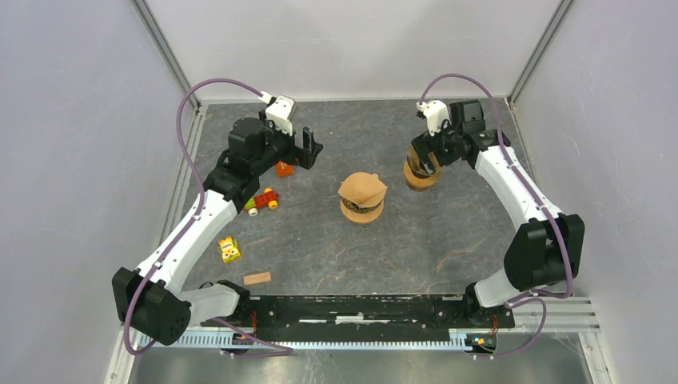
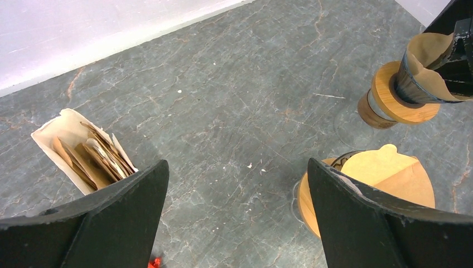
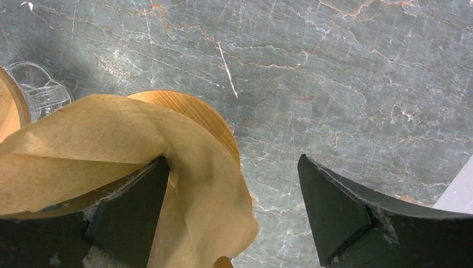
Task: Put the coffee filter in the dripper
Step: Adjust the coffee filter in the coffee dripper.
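Right wrist view: coffee filter against one finger of the right gripper, jaws apart, over the dripper

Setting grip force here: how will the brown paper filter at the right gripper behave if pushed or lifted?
The coffee filter folds and drapes over the dripper, so it is probably floppy and very light. Pushed by the right gripper, it would likely crumple rather than slide.

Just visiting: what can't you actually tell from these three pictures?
Top view: the mouth of the far dripper, hidden under the right end effector.
Right wrist view: how deep the coffee filter sits; its own paper covers the dripper.
Left wrist view: the base of the middle dripper, behind a left finger.
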Action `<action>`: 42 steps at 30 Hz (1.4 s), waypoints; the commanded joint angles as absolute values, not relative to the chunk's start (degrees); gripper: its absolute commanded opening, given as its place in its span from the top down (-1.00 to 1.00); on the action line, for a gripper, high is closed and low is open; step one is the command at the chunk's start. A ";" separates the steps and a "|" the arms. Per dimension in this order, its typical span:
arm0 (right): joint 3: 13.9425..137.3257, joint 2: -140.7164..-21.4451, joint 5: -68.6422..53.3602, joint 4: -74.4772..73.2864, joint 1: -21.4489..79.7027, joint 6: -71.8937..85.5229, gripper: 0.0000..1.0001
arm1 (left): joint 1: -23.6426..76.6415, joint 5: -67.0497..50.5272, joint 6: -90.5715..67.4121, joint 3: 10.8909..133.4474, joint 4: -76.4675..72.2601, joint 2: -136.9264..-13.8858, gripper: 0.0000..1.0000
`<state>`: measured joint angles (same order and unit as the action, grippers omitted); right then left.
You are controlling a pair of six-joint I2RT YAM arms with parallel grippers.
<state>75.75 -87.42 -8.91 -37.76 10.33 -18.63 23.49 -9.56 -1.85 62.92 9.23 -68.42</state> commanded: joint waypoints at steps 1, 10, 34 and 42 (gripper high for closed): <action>76.39 -88.25 -8.35 -37.55 10.12 -18.19 -0.86 | 23.15 -9.91 -1.68 62.93 6.33 -68.43 -0.99; 80.39 -87.97 -8.33 -39.43 10.12 -18.28 -0.86 | 23.20 -9.98 -1.58 62.84 6.30 -68.20 -0.99; 85.04 -86.67 -7.65 -42.71 10.09 -18.53 -0.88 | 23.18 -10.16 -1.52 62.84 6.15 -68.17 -0.99; 86.21 -86.54 -8.82 -43.58 9.63 -19.82 -0.89 | 23.16 -10.42 -0.72 63.26 6.30 -68.61 -0.99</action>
<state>83.00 -88.03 -8.34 -43.64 10.20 -18.87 23.49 -9.56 -1.85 62.92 8.86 -68.62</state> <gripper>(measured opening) 0.942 0.994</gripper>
